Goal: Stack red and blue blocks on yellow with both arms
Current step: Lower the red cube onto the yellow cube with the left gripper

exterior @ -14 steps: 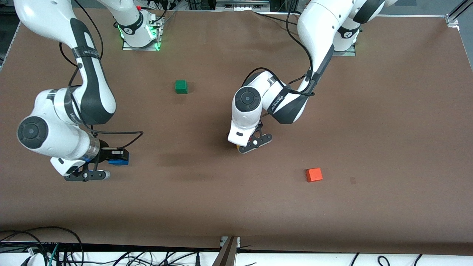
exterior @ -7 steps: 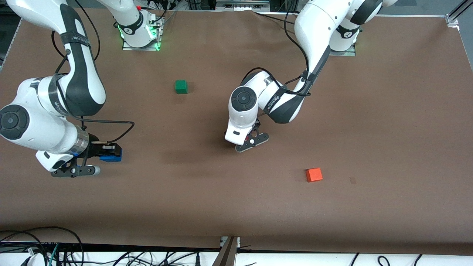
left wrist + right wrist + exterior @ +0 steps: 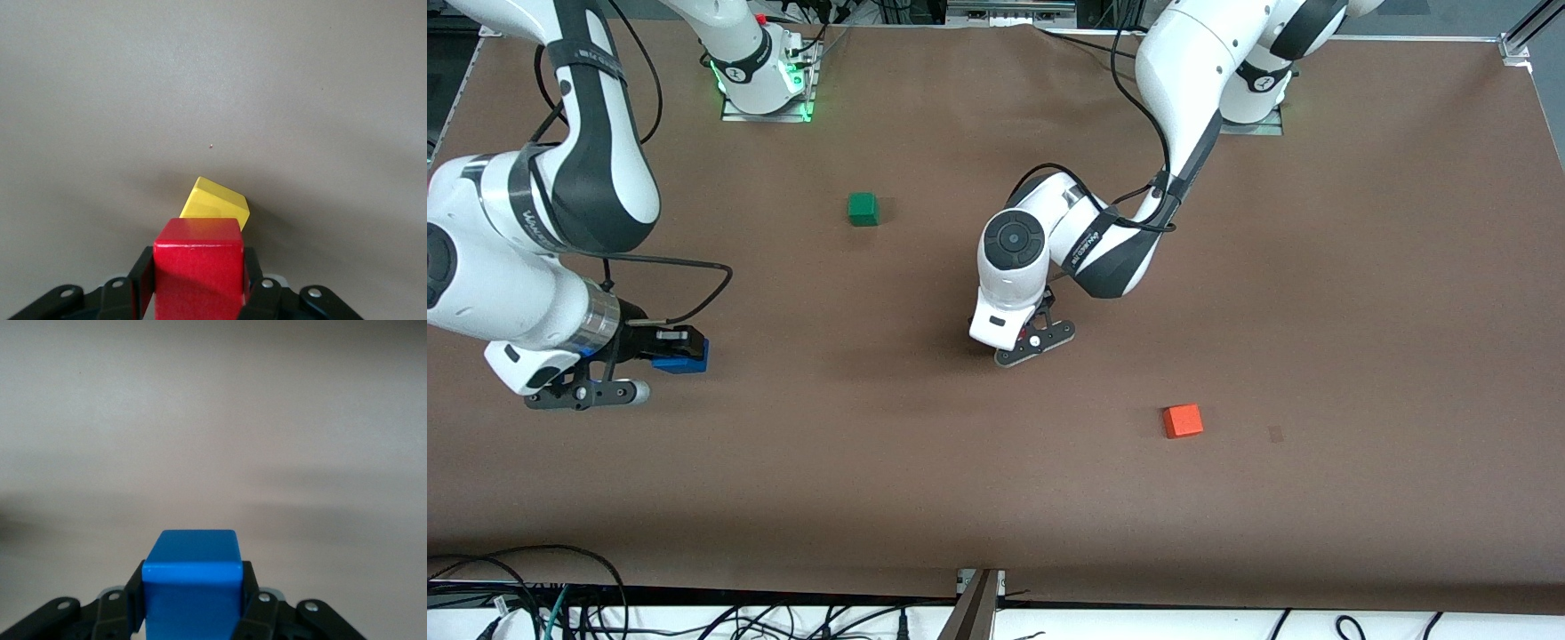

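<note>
A: Front view first. Left gripper [image 3: 1024, 342] is low over the middle of the brown surface [image 3: 1360, 311], its wrist hiding whatever it carries. Right gripper [image 3: 660, 349] is toward the right arm's end, clamped on the blue cube [image 3: 682, 356]. A green cube [image 3: 863, 209] and an orange-red cube [image 3: 1183, 420] sit apart, untouched

B: Left wrist view fills that gap: the fingers [image 3: 141, 280] pinch the red cube [image 3: 198, 267], and the yellow cube [image 3: 215, 203] lies on the surface just under it, turned at an angle to it

A: So the step is red onto yellow. I'd judge it needs squaring up and centring before letting go

B: Right wrist view shows only the blue cube [image 3: 191, 583] clenched above bare surface, well away from yellow; it looks due to go on afterwards
</note>
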